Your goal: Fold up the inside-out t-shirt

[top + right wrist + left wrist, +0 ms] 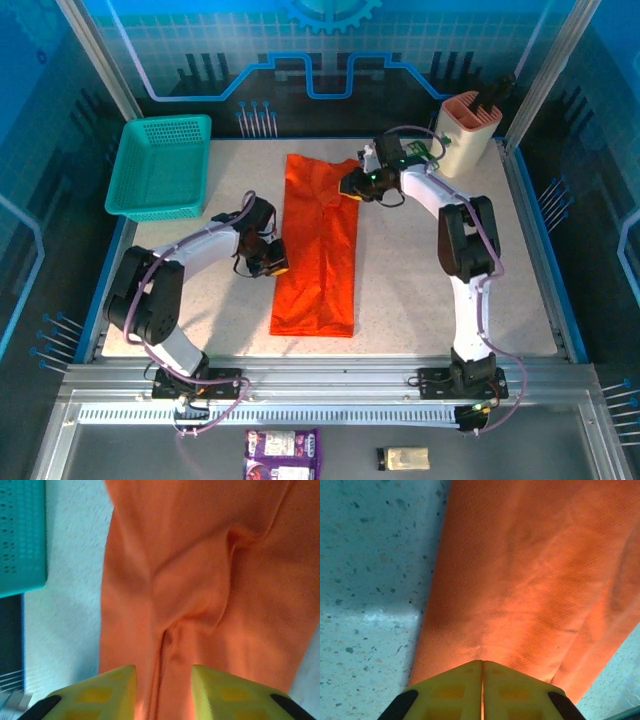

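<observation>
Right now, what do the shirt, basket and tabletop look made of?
T-shirt: thin matte cloth, fine grain and soft creases showing.
Basket: teal plastic by the look, rigid perforated mesh walls.
Tabletop: pale speckled surface, stone or laminate, cannot tell which.

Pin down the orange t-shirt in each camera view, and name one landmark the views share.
Top external: the t-shirt lies as a long folded strip mid-table, between the arms.
Left wrist: t-shirt centre and right, ahead of the left gripper.
Right wrist: t-shirt centre and right, ahead of the right gripper.
Shared landmark: the speckled table.
</observation>
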You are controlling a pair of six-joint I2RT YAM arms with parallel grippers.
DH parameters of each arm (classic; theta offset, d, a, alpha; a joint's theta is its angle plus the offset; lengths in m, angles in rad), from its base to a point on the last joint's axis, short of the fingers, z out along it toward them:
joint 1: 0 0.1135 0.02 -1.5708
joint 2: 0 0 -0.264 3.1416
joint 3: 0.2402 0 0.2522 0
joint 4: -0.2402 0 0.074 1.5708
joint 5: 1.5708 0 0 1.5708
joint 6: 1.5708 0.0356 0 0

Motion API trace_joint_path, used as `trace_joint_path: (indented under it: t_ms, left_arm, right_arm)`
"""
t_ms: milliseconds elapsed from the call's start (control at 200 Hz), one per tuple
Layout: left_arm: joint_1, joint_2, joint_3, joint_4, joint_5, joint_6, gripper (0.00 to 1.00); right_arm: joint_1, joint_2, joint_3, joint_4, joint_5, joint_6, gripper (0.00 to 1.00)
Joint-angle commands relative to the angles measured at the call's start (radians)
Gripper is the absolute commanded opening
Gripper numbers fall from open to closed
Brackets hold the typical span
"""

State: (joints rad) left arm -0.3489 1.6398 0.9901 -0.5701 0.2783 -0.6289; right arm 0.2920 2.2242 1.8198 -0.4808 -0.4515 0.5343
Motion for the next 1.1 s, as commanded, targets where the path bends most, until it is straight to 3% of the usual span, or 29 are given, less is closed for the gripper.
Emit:
trace_joint_path:
  t_ms: [0, 365, 560, 780, 1096]
  left_arm:
    - [-0.001, 0.022, -0.003, 0.014, 0.055, 0.016, 0.10]
    - [-0.001, 0.080, -0.030, 0.023, 0.059, 0.014, 0.10]
    - [-0.002, 0.097, -0.047, 0.039, 0.064, 0.000, 0.09]
    - [-0.003, 0.113, -0.051, 0.045, 0.064, -0.006, 0.09]
    - [-0.003, 0.142, -0.054, 0.053, 0.060, -0.009, 0.10]
  right_arm:
    - [-0.017, 0.105, 0.157, -0.120, 0.057, -0.055, 0.34]
    - [-0.025, 0.372, 0.499, -0.183, 0.215, -0.051, 0.35]
    - [-0.031, 0.428, 0.555, -0.129, 0.186, -0.030, 0.35]
    - [-0.031, 0.456, 0.605, -0.100, 0.164, -0.019, 0.27]
    - [-0.030, 0.399, 0.627, -0.116, 0.161, -0.032, 0.06]
